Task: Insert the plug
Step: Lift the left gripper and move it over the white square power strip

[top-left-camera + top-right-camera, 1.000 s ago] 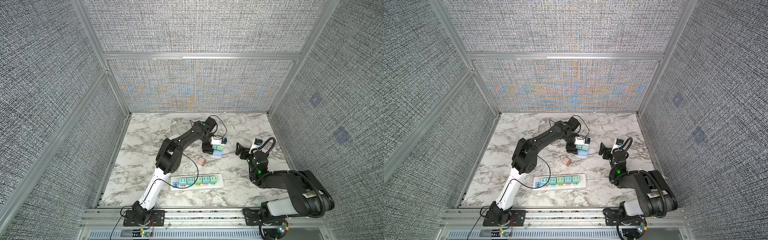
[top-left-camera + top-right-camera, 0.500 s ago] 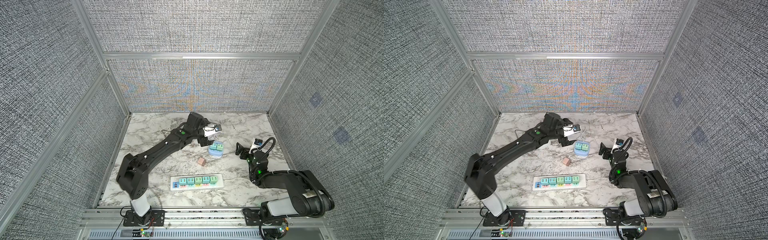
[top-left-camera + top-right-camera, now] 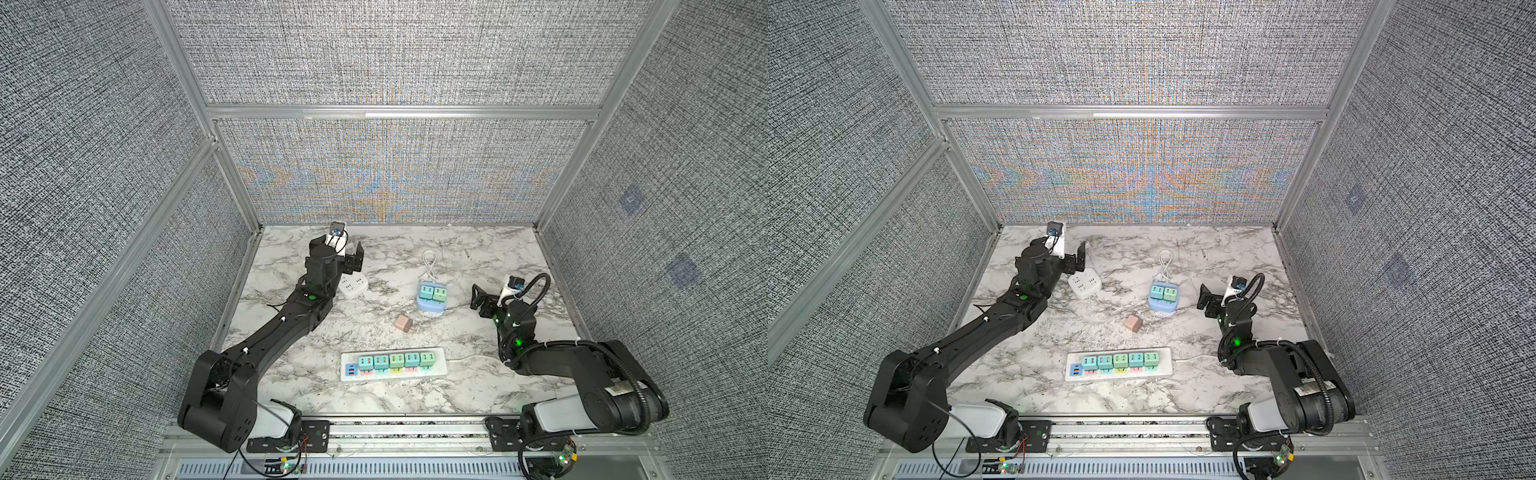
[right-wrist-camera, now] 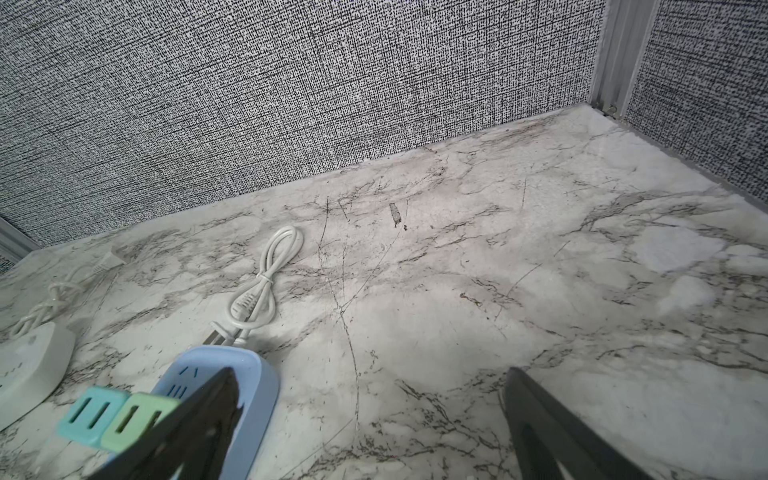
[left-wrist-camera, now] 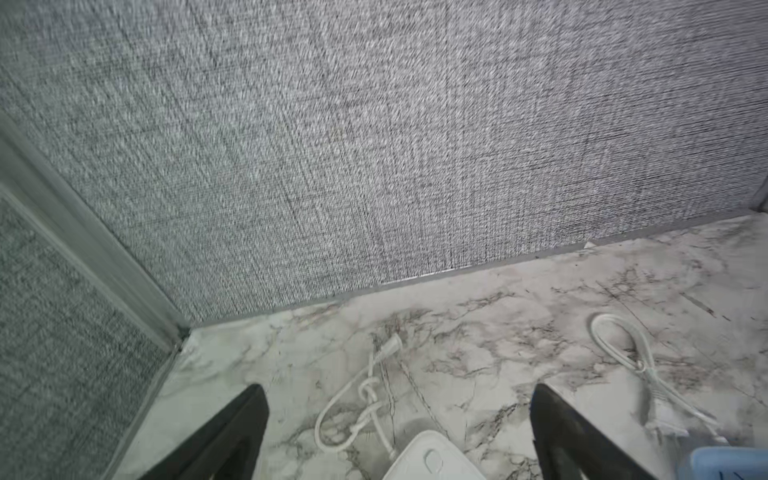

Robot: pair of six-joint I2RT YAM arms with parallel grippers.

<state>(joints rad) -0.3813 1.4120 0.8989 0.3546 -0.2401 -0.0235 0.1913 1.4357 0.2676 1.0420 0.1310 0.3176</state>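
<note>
A small pinkish-brown plug [image 3: 403,323] [image 3: 1133,323] lies loose on the marble table, apart from both grippers. Behind it stands a blue socket cube [image 3: 431,306] [image 4: 257,374] with two green plugs in it. A white socket cube [image 3: 353,286] [image 5: 432,457] sits at the back left. My left gripper [image 3: 341,257] [image 5: 398,390] hovers open over that white cube, facing the back wall. Right of the blue cube, my right gripper [image 3: 492,301] [image 4: 373,374] is open over bare marble.
A long white power strip [image 3: 436,365] with several coloured plugs lies near the front edge. A coiled white cord [image 3: 430,266] [image 4: 262,286] lies behind the blue cube. The white cube's knotted cord [image 5: 365,399] runs toward the back wall. Fabric walls close three sides.
My left arm has pulled away from the blue cube and swung to the back left, over the white cube. The right arm has not moved.
</note>
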